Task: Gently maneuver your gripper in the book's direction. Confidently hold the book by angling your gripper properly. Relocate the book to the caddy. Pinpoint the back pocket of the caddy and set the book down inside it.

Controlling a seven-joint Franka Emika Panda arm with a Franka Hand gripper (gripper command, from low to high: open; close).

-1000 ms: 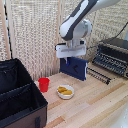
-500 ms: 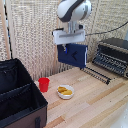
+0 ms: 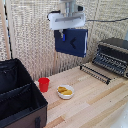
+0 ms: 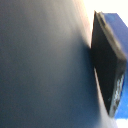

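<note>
The dark navy book (image 3: 72,42) hangs high in the air in front of the woven back wall, held by its upper edge in my white gripper (image 3: 63,33), which is shut on it. The book's flat cover faces the exterior camera. In the wrist view the dark cover (image 4: 42,65) fills most of the picture, with one blue-tipped finger (image 4: 111,60) pressed against it. The black caddy (image 3: 20,97) stands at the exterior view's lower left, well below and to the left of the book. A partition splits it into pockets, and its back pocket (image 3: 12,77) shows dark and open.
A red cup (image 3: 44,84) stands just right of the caddy. A small white bowl (image 3: 65,91) with yellow pieces sits beside it. A black toaster oven (image 3: 112,56) with its door let down stands at the exterior view's right on the wooden table (image 3: 95,107).
My gripper has lifted the book from near the table top up to high in the air.
</note>
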